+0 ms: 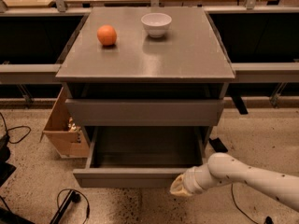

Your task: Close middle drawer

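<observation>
Standing at the centre of a speckled floor (32,171) is a gray cabinet (142,112) with a flat, smooth worktop (187,55) seen from above and in front. Beneath the worktop an upper drawer (187,113) sits out only slightly, with a dark gap above its plain front. Below it the middle drawer (140,157) is pulled far out toward the viewer. It is a shallow, plain gray rectangular box with low side walls, a bare floor and a flat front panel with no handle, and its inside holds nothing that can be seen. A cream-white robot arm (252,174) with small dark dots reaches in from the lower right, running leftward just above the floor. To the left of the cabinet, close against its side, stands an open brown cardboard box (65,129) with small items inside that are hard to make out. The gripper (180,186) at the arm's tip sits at the right end of the middle drawer's front panel, near its lower corner; it is closed, but whether it touches the panel cannot be told. On the worktop near the back rest a white bowl (156,23), upright, and to its left, apart from it, an orange (107,34). A dark cable (70,202) loops on the floor at the lower left.
</observation>
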